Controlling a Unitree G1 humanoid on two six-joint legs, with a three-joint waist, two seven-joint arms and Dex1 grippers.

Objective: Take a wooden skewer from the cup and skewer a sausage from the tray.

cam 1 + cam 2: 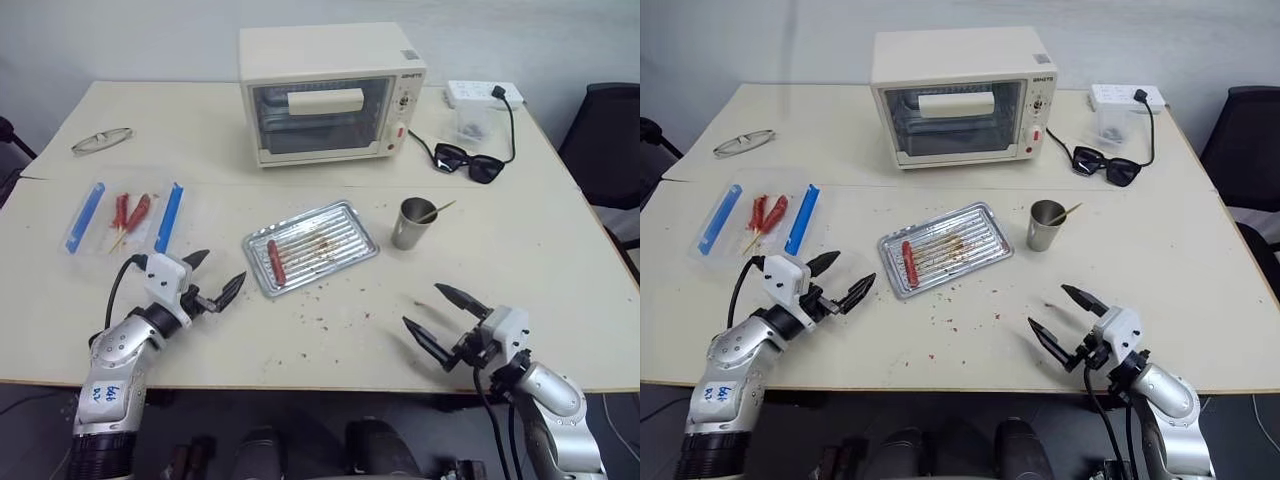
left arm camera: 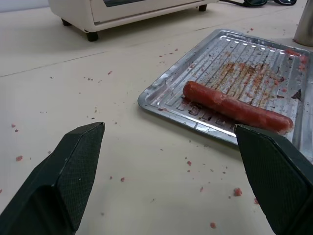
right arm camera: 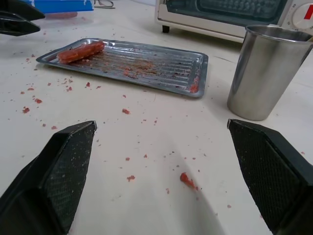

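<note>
A silver ribbed tray (image 1: pixel 335 225) lies mid-table, stained with crumbs. One red sausage (image 1: pixel 276 262) rests at its left end, also seen close in the left wrist view (image 2: pixel 234 106). To the tray's right stands the shiny steel cup (image 1: pixel 411 223) with a thin wooden skewer (image 1: pixel 438 210) leaning out of it. My left gripper (image 1: pixel 211 277) hovers open just left of the tray, pointing at the sausage. My right gripper (image 1: pixel 440 315) is open near the front edge, below and right of the cup, with nothing between its fingers.
A cream toaster oven (image 1: pixel 330 92) stands behind the tray. Black sunglasses (image 1: pixel 467 160) and a white power strip (image 1: pixel 482 94) lie at the back right. A clear blue-edged box (image 1: pixel 127 217) with skewered sausages sits left, spectacles (image 1: pixel 101 140) further back. Red crumbs dot the table.
</note>
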